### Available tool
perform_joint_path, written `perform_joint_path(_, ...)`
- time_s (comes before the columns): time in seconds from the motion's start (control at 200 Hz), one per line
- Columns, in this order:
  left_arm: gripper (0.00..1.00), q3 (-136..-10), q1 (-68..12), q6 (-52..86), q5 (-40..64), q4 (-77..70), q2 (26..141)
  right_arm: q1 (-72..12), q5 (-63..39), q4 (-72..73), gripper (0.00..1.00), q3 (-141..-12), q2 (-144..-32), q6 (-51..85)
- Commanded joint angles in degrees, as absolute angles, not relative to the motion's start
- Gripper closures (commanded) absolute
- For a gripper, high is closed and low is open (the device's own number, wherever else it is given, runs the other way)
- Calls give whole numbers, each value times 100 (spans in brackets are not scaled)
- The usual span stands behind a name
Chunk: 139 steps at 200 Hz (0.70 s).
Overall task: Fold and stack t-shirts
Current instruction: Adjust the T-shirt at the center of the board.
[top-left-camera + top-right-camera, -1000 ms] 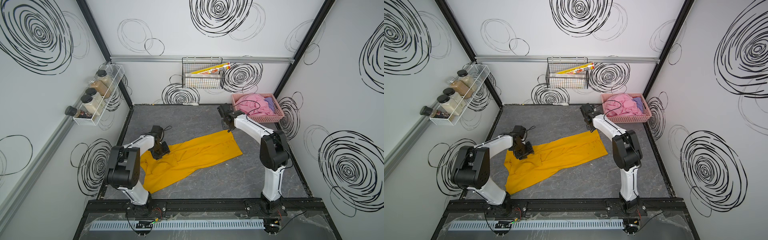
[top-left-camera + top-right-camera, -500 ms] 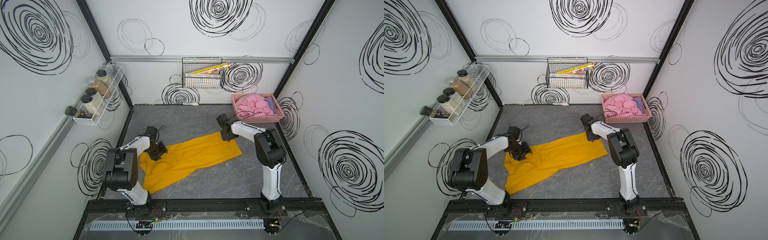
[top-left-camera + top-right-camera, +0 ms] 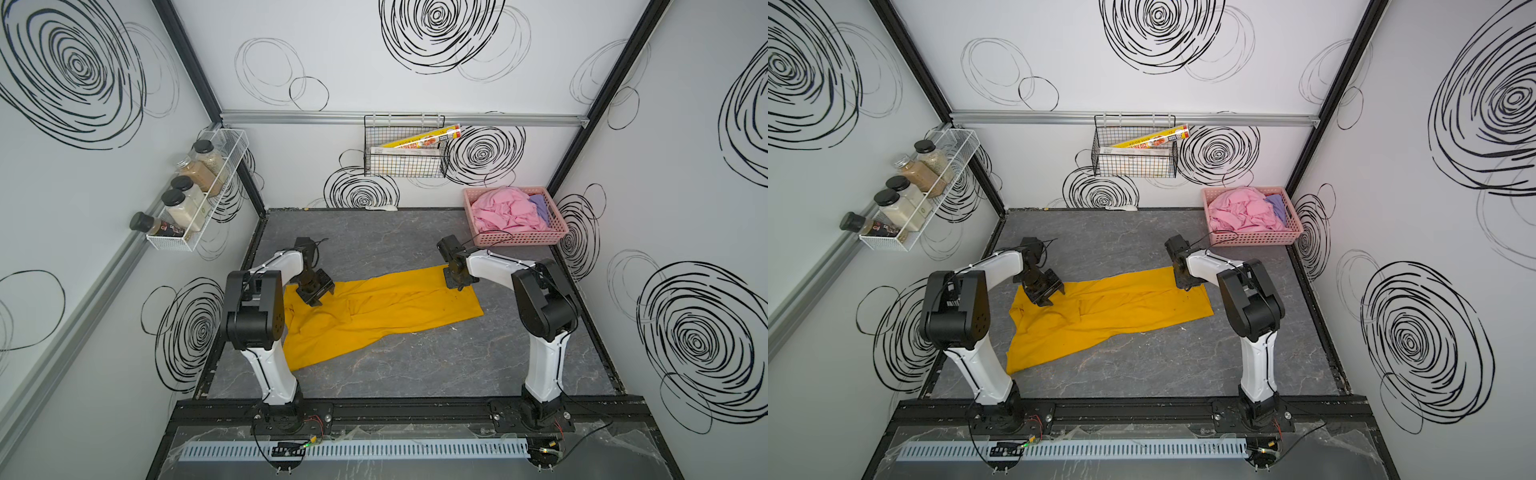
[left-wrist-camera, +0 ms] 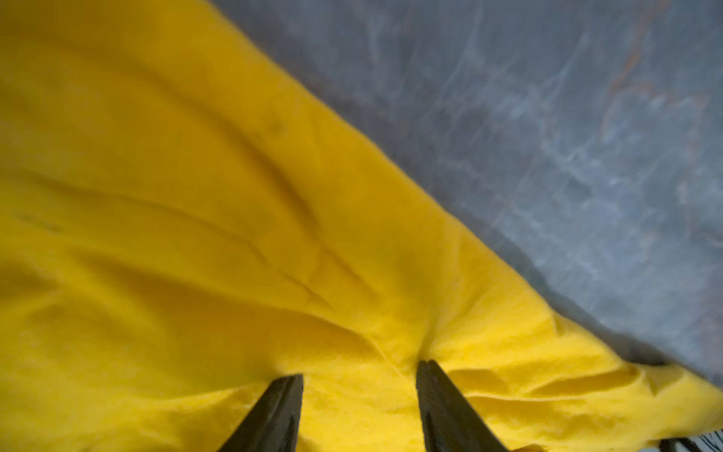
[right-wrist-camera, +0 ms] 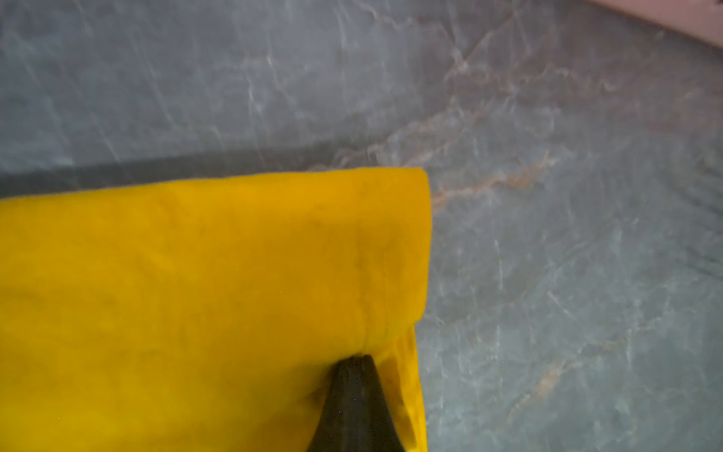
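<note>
Wrist only: right tool (image 5: 354,364) seemingly pinches shirt (image 5: 195,293).

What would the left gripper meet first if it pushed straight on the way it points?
The yellow shirt: the left gripper points down into it, tips seemingly touching the cloth; the table lies just beneath.

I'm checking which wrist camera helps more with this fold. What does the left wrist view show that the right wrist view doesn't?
Only the left wrist view: the left gripper with its two fingers apart, tips pressing into the wrinkled mustard-yellow t-shirt.
Only the right wrist view: the right gripper closed to one dark wedge near a corner of the shirt, and a blurred sliver of the pink basket.
Both: that shirt lying on the grey marbled table.
</note>
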State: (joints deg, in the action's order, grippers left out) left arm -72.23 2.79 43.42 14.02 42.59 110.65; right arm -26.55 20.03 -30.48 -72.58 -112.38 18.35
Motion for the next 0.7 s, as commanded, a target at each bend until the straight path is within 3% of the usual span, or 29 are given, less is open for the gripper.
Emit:
perform_joint_path(0.0, 46, -7741, 275, 4517, 1057, 3848, 12023, -2809, 1255, -3592, 100, -6717, -10866, 2124)
perform_joint_path(0.255, 46, -10134, -314, 4358, 1072, 4263, 13634, -4248, 600, -4047, 100, -6144, -10255, 2763)
perform_joint_path(0.586, 45, -13066, -1394, 3841, 2228, 4611, 15479, -6402, -190, -4263, 100, -5626, -9768, 3973)
perform_joint_path(0.691, 44, -13179, -1596, 4008, 2572, 4104, 15599, -6840, -475, -4145, 100, -5332, -9556, 4159)
